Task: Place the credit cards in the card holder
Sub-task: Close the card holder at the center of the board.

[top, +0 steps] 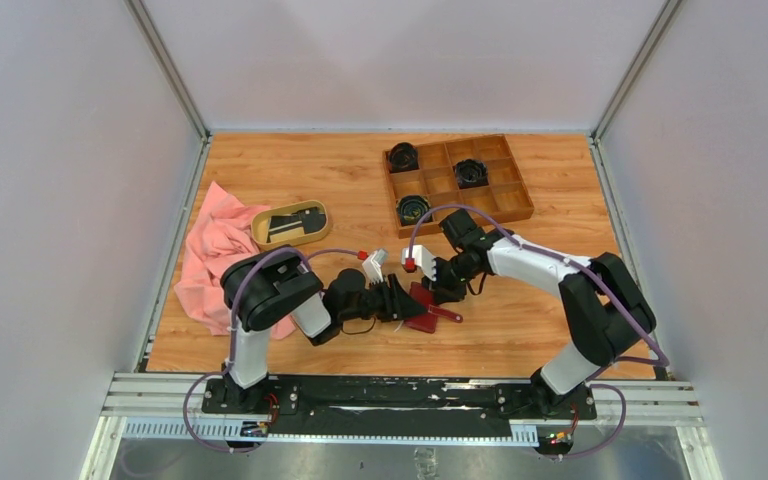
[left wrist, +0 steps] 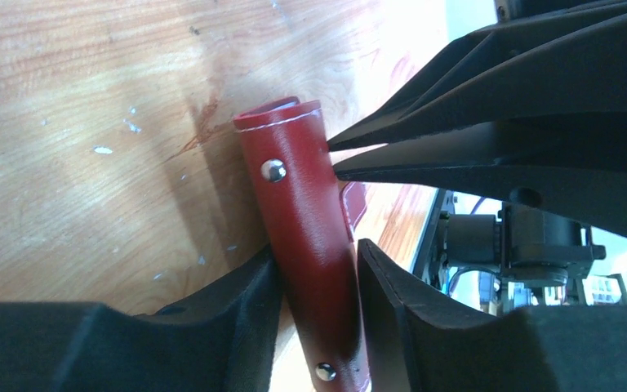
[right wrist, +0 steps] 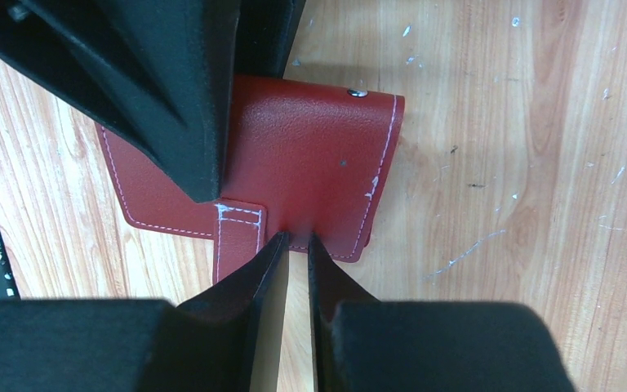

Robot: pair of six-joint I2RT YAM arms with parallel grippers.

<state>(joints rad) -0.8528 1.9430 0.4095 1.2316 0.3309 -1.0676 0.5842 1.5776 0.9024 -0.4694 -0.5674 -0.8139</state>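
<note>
The card holder (top: 424,322), a dark red leather wallet with a snap tab, lies on the table between both grippers. In the left wrist view its folded spine (left wrist: 302,212) runs between my left gripper's (left wrist: 317,269) pads, which press on both sides. My right gripper (right wrist: 295,238) pinches the near edge of the card holder (right wrist: 310,155) beside the tab, its tips almost together. From above, the left gripper (top: 407,300) and right gripper (top: 438,293) meet over the wallet. Dark credit cards (top: 285,225) lie in the oval tan dish.
The oval tan dish (top: 312,212) stands at the left middle, beside a crumpled pink cloth (top: 210,255). A wooden compartment box (top: 500,205) with three black round items stands at the back right. The left gripper's black fingers (right wrist: 163,98) overlap the wallet in the right wrist view.
</note>
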